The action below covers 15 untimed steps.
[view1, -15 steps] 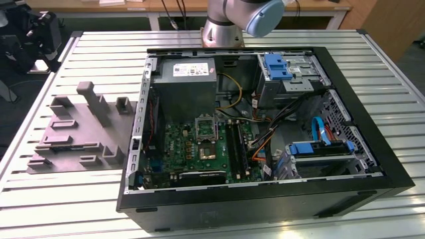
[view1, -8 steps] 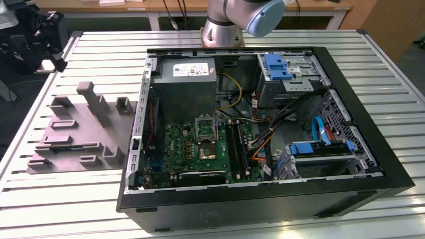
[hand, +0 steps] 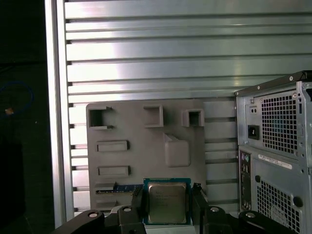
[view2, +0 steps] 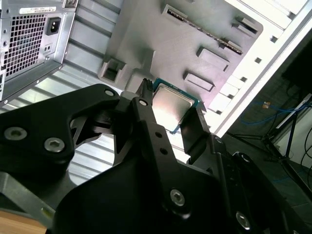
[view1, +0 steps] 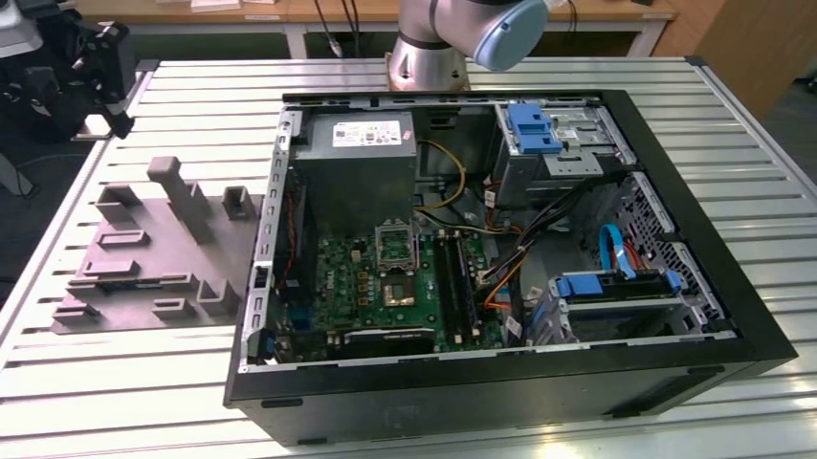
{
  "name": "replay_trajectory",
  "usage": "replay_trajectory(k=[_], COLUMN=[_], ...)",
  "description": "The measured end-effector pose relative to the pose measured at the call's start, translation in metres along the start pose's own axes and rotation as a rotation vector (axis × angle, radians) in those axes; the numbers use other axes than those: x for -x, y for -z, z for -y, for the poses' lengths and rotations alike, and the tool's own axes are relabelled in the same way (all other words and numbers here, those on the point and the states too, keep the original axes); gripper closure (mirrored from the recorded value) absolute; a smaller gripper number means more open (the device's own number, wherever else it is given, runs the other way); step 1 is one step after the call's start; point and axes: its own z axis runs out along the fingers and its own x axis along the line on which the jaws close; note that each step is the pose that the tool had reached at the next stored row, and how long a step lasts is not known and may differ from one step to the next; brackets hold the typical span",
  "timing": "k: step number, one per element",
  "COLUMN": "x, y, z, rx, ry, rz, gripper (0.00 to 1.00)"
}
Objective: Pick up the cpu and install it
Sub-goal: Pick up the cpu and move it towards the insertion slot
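The cpu, a small square chip with a pale silver top on a green edge, sits clamped between the two black fingers of the gripper, one finger pressed against each of two opposite sides. The jaws stand only as far apart as the chip is wide. In the second wrist view the chip shows between the same fingers, metal top facing the camera, carried clear of everything beneath it. Straight below the gripper, beyond the fingertips, lies a grey moulded holder plate with raised blocks and small square pockets. The plate rests flat on the slatted aluminium table. Off to one side of the gripper stands the computer case, its perforated rear panel and power socket turned toward the wrist. In the exterior view the case lies open on the table, with the holder plate just beside it on the exterior view's left. Inside the case are the green motherboard, a black socket frame with a metal rim, long dark memory sticks near it, and the grey power-supply box. The arm rises behind the case.
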Motion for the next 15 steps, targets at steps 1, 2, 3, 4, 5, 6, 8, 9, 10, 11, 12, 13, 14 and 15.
replay_trajectory(k=[1,2,3,4,5,6,8,9,10,11,12,13,14,15], x=[0.0,0.0001,0.0001,0.0002,0.0002,0.0002,0.0005,0.0005,0.0006,0.0007,0.0008,0.0009,0.001,0.0011], y=[0.0,0.0,0.0,0.0,0.0,0.0,0.0,0.0,0.0001,0.0,0.0,0.0,0.0,0.0], z=[0.0001,0.0003,0.0009,0.0015,0.0023,0.0034,0.006,0.0074,0.0088,0.0102,0.0115,0.0127,0.0133,0.0133], rx=[-0.0005,-0.0015,-0.0031,-0.0046,-0.0056,-0.0057,-0.0062,-0.0062,-0.0064,-0.0064,-0.0064,-0.0063,-0.0063,-0.0063], ry=[0.0,0.0,0.0,0.0,0.0,0.0,0.0,0.0,0.0,0.0,0.0,0.0,0.0,0.0], rz=[0.0,0.0,0.0001,0.0002,0.0004,0.0003,0.0004,0.0003,0.0003,0.0003,0.0004,0.0004,0.0004,0.0004], gripper=[0.53,0.53,0.53,0.53,0.53,0.53,0.53,0.53,0.53,0.53,0.53,0.53,0.53,0.53])
